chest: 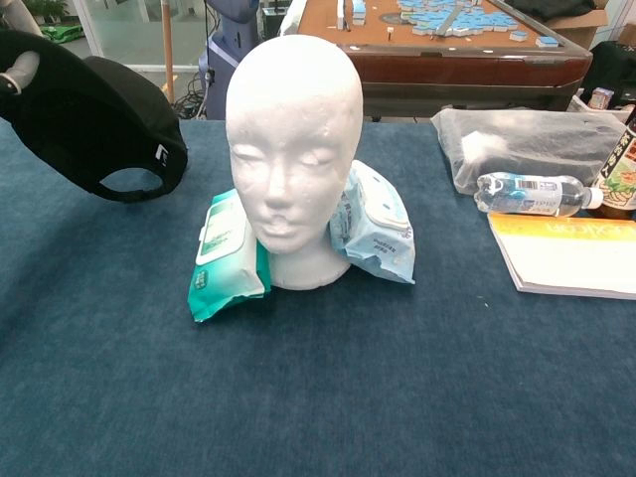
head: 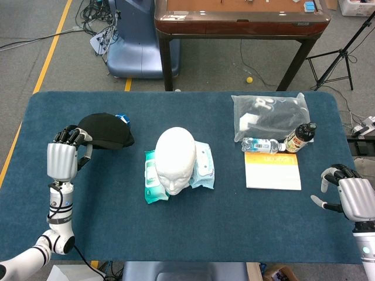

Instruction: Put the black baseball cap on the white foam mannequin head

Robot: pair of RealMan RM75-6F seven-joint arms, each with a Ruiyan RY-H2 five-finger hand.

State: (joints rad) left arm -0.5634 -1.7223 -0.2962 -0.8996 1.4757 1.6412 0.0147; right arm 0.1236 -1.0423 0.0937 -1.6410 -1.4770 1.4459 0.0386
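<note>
- the black baseball cap (head: 107, 130) is plain dark fabric, with a small pale tag on its rim in the chest view (chest: 94, 124). its back opening with the adjusting strap faces the chest camera.
- the cap is lifted at its left side, its near end still on the bench, well to the left of the mannequin head and apart from it, roughly level with the face in the chest view.
- the cap's far left edge is gripped by the fingers (head: 70, 138) of the left hand (head: 63, 159).
- the white foam mannequin head (head: 174, 160) stands upright and bare (chest: 291, 159), with a smooth scalp and moulded eyes, nose and lips. it faces the chest camera.
</note>
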